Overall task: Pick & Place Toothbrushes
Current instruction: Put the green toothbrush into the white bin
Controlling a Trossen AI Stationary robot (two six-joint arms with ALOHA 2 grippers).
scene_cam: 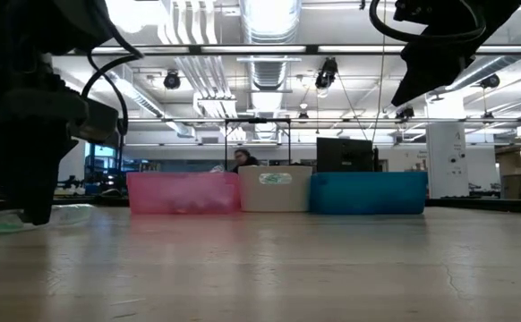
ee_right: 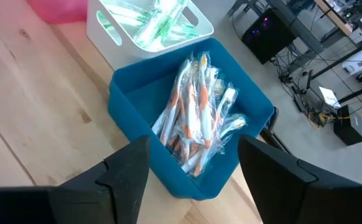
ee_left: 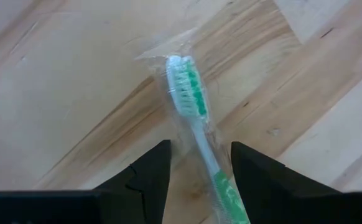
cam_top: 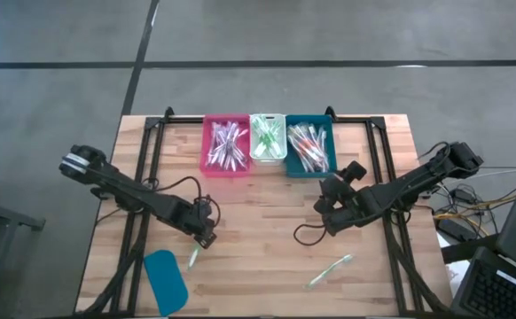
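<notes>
A green toothbrush (ee_left: pixel 190 99) in a clear wrapper lies flat on the wooden table (cam_top: pixel 267 230), at the near left. My left gripper (ee_left: pixel 199 149) points down over its handle, open, with one finger on each side; I cannot tell whether they touch it. In the high view the gripper (cam_top: pixel 207 237) stands just beyond the brush (cam_top: pixel 193 258). A second green toothbrush (cam_top: pixel 329 270) lies at the near right. My right gripper (ee_right: pixel 193 146) hangs open and empty above the table, in front of the blue bin (ee_right: pixel 125 106) of orange toothbrushes.
Three bins stand in a row at the far edge: pink (cam_top: pixel 227 146), white (cam_top: pixel 267 137) and blue (cam_top: pixel 308 149), each holding several toothbrushes. A flat teal lid (cam_top: pixel 165 279) lies at the near left, close to my left gripper. Bare wood stretches between the arms.
</notes>
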